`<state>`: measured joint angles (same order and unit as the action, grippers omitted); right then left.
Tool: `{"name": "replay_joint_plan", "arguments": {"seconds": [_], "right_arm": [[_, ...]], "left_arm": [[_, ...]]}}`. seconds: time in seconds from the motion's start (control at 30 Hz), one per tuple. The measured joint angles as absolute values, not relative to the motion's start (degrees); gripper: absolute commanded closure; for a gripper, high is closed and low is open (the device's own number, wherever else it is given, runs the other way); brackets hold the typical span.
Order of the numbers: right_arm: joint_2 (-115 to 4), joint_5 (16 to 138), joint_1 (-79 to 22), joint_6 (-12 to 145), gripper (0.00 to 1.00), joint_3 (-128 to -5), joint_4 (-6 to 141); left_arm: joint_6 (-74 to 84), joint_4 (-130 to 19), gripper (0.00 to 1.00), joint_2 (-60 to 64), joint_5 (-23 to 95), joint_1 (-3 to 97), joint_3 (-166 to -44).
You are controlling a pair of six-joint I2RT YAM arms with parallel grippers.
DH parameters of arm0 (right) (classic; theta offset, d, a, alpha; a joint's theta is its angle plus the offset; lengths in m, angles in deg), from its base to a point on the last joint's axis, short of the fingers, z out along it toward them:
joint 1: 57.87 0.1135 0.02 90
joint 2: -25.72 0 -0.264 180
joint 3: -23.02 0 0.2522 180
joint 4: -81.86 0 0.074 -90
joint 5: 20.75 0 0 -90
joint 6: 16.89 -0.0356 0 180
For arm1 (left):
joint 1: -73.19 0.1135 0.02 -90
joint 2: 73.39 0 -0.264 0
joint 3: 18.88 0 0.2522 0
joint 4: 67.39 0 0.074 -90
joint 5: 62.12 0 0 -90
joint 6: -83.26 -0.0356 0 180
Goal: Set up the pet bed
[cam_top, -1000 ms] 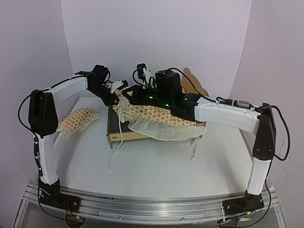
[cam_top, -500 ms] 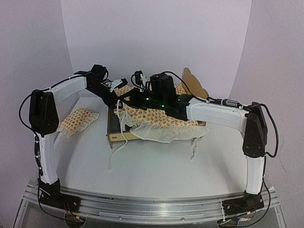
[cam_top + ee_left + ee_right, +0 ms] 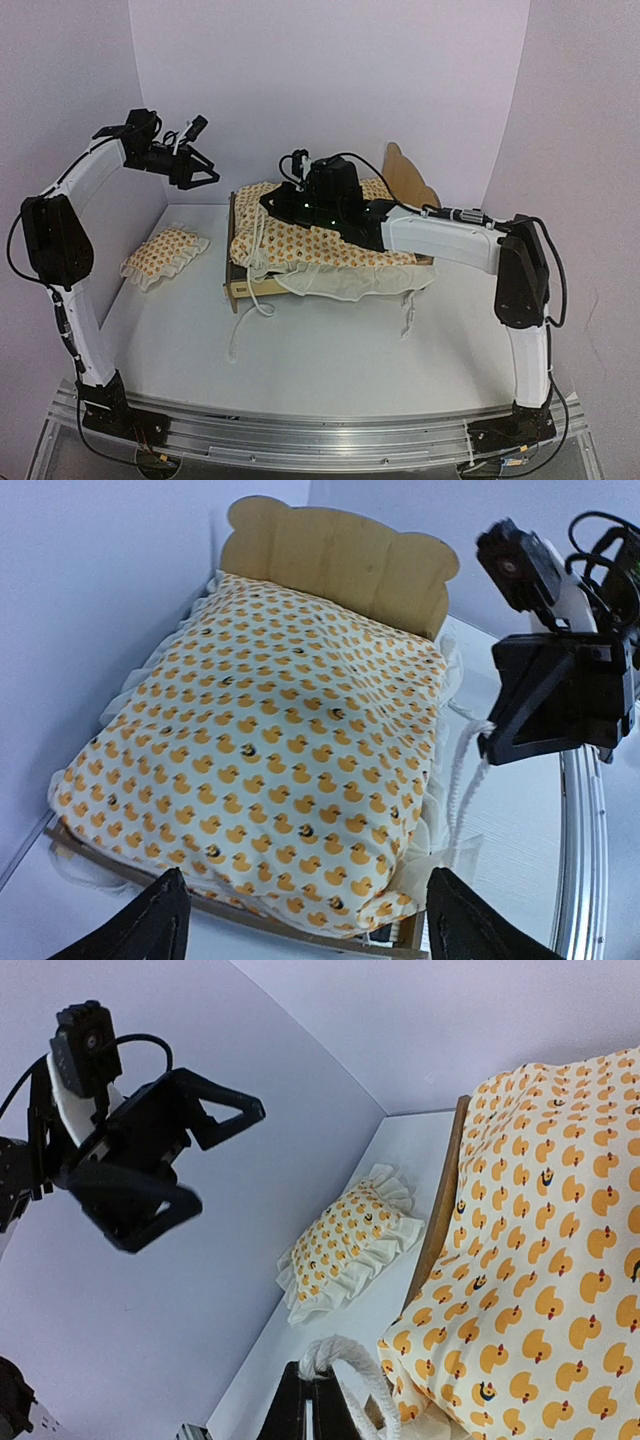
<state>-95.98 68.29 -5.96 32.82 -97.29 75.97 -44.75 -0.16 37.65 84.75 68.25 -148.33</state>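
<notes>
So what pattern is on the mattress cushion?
The cushion is cream with small orange-yellow ducks; left wrist view shows it best.

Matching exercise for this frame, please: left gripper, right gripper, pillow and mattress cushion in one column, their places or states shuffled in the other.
1 left gripper
2 right gripper
3 pillow
4 mattress cushion

a lies on the pet bed
b open, raised in the air, holding nothing
c on the table, beside the bed
d shut on a tie cord

Pairs: 1-b, 2-d, 3-c, 4-a
</notes>
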Motion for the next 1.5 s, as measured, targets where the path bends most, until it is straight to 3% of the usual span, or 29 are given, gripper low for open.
{"name": "replay_joint_plan", "arguments": {"seconds": [0.13, 0.27, 0.33, 0.43, 0.5, 0.57, 0.67, 0.8, 0.9, 0.97, 1.0, 1.1, 1.13, 1.23, 1.3, 1.5], "right_arm": [[-96.21, 68.17, -6.08, 32.51, 1.0, -98.17, 76.15], [-96.21, 68.19, -6.08, 32.38, 1.0, -98.32, 76.19], [-96.21, 68.19, -6.08, 32.34, 1.0, -98.33, 76.19], [-96.21, 68.19, -6.08, 32.34, 1.0, -98.33, 76.21], [-96.21, 68.19, -6.08, 32.34, 1.0, -98.33, 76.24], [-96.21, 68.19, -6.08, 32.34, 1.0, -98.33, 76.29], [-96.21, 68.21, -6.08, 32.34, 1.0, -98.33, 76.63], [-96.21, 68.24, -6.08, 32.31, 1.0, -98.33, 77.32], [-96.21, 68.24, -6.08, 32.31, 1.0, -98.33, 77.61], [-96.21, 68.24, -6.08, 32.31, 1.0, -98.33, 77.69], [-96.21, 68.24, -6.08, 32.31, 1.0, -98.33, 77.73], [-96.21, 68.24, -6.08, 32.31, 1.0, -98.33, 77.92], [-96.21, 68.24, -6.08, 32.33, 0.97, -98.33, 77.92], [-96.21, 68.23, -6.12, 32.51, 0.68, -97.99, 78.15], [-96.12, 68.37, -6.2, 33.71, 0.6, -96.89, 78.55], [-92.28, 70.96, -5.48, 42.45, 0.55, -86.65, 78.54]], "left_arm": [[-47.37, 1.01, 0.26, 35.72, 84.45, 61.45, -143.12], [-48.8, 1.39, 0.42, 35.53, 82.48, 55.92, -138.92], [-48.97, 1.39, 0.53, 35.55, 81.44, 54.72, -137.89], [-49.06, 1.36, 0.8, 35.55, 80.26, 54.85, -137.77], [-49.68, 1.07, 0.88, 35.55, 79.67, 55.13, -137.6], [-49.57, 0.8, 0.84, 35.55, 79.21, 55.32, -137.27], [-49.62, 0.78, 0.71, 35.55, 79.17, 55.34, -137.0], [-49.87, 0.8, 0.67, 35.55, 79.32, 55.05, -136.23], [-49.6, 0.65, 0.72, 35.55, 79.29, 54.65, -134.98], [-49.36, 0.46, 0.84, 35.56, 79.18, 54.36, -134.22], [-49.31, 0.41, 0.95, 35.58, 79.14, 54.27, -134.03], [-48.66, 0.34, 1.0, 35.64, 79.09, 54.0, -133.92], [-48.69, 0.29, 1.0, 35.64, 79.08, 53.94, -133.92], [-47.75, 1.31, 1.0, 35.75, 79.14, 53.92, -134.72], [-46.35, 3.29, 1.0, 36.12, 79.69, 53.92, -137.08], [-39.65, 6.98, 1.0, 36.14, 83.1, 54.25, -143.26]]}}
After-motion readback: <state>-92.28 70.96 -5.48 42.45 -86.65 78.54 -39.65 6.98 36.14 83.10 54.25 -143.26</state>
